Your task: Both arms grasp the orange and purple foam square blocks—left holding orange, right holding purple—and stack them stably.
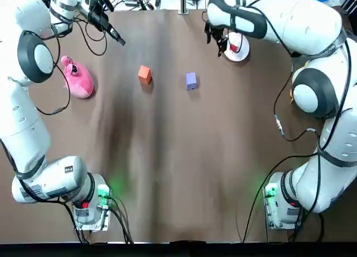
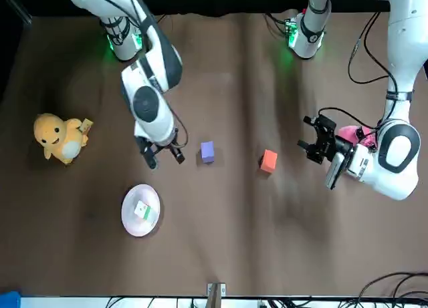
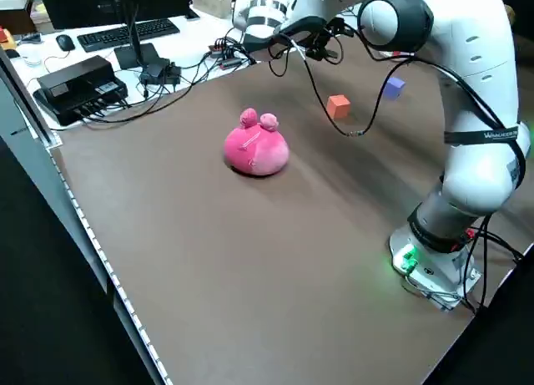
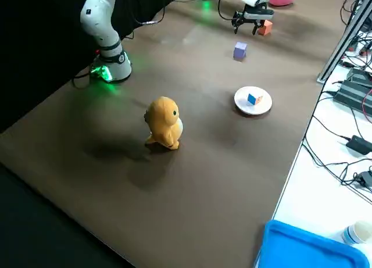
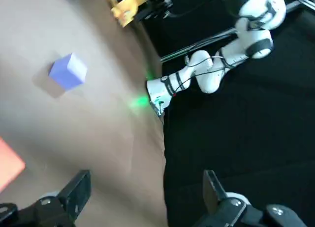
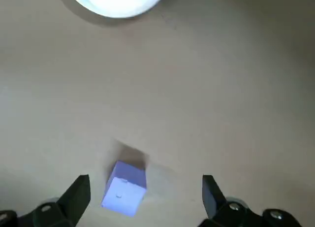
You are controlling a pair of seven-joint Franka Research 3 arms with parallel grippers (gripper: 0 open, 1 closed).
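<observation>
Left claw hangs released and empty, left of the orange foam cube; right claw, likewise spread, hovers just right of the purple foam cube. Both cubes sit apart on the brown table, each nearest its own arm.

You can see the orange block sitting flat on the brown table. It is a small cube, bright orange, and nothing is holding it. The purple block is a small cube too, light purple, and it also sits flat on the table on its own. The two blocks are near each other but not touching, with bare table between them. The orange one is on the robot's left and the purple one on its right. Neither is on top of the other
</observation>
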